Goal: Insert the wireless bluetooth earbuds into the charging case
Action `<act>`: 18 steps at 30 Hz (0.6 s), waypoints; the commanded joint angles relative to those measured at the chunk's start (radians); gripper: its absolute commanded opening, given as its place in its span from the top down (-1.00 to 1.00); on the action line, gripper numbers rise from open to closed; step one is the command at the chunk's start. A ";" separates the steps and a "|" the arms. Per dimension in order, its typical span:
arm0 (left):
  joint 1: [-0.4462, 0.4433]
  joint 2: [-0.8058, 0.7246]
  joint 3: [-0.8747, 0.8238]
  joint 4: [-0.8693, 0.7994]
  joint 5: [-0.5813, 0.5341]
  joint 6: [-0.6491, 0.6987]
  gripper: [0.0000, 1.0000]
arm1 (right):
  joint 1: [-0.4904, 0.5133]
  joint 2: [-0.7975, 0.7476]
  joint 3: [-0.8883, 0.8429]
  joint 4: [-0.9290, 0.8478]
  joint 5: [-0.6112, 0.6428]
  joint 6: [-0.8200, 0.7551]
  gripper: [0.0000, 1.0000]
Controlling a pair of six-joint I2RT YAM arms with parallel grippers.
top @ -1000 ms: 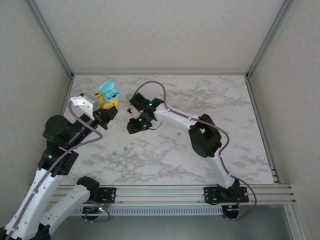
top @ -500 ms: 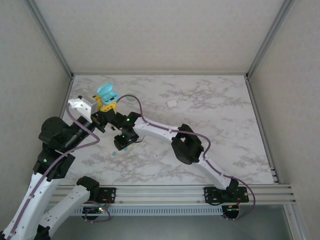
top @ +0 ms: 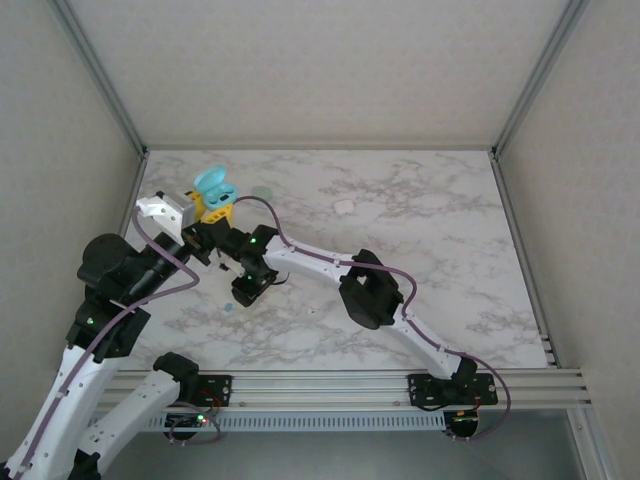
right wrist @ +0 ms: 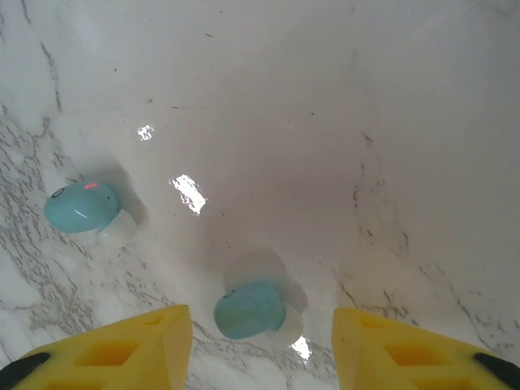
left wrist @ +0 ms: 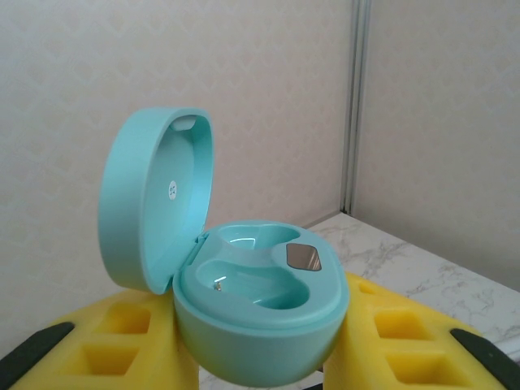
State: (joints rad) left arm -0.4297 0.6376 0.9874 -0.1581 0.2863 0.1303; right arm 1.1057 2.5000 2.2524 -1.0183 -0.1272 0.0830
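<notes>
My left gripper (top: 214, 208) is shut on a mint green charging case (left wrist: 258, 313), its yellow fingers (left wrist: 106, 341) pressing the case's two sides. The lid (left wrist: 154, 207) stands open and both wells look empty. The case (top: 216, 186) is held above the table's far left. Just in front of it, my right gripper (top: 243, 292) points down at the table. Its jaws are open, and one mint green earbud (right wrist: 249, 309) lies on the marble between the yellow fingertips (right wrist: 122, 349), touching neither. A second mint earbud (right wrist: 81, 206) lies to the left of it (top: 230, 308).
A small white object (top: 344, 207) and a pale round thing (top: 262, 192) lie on the marble table (top: 440, 250) toward the back. Walls close in the left, back and right sides. A metal rail (top: 350, 380) runs along the near edge.
My right arm has moved down and a little toward the table's near edge, to the earbuds, and its jaws have widened. The left arm stayed almost still with the case.
</notes>
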 commanded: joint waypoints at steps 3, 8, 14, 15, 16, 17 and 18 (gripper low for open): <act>0.003 0.004 -0.007 0.030 0.009 -0.014 0.44 | 0.004 0.051 0.055 -0.044 0.004 -0.058 0.06; 0.003 0.011 -0.008 0.031 0.012 -0.014 0.43 | 0.007 0.079 0.087 -0.088 0.028 -0.075 0.14; 0.003 0.017 -0.010 0.033 0.016 -0.015 0.43 | 0.015 0.079 0.082 -0.093 0.046 -0.081 0.23; 0.003 0.020 -0.010 0.032 0.017 -0.014 0.43 | 0.014 0.077 0.082 -0.094 0.052 -0.071 0.26; 0.003 0.020 -0.009 0.032 0.016 -0.016 0.43 | 0.015 0.073 0.082 -0.099 0.064 -0.060 0.27; 0.003 0.020 -0.009 0.033 0.015 -0.016 0.43 | 0.015 0.068 0.078 -0.101 0.075 -0.049 0.28; 0.003 0.021 -0.009 0.033 0.014 -0.016 0.43 | 0.013 0.058 0.070 -0.104 0.085 -0.041 0.29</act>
State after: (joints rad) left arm -0.4297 0.6586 0.9836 -0.1547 0.2867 0.1295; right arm 1.1072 2.5519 2.3180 -1.0634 -0.0853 0.0189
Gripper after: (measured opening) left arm 0.358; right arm 0.360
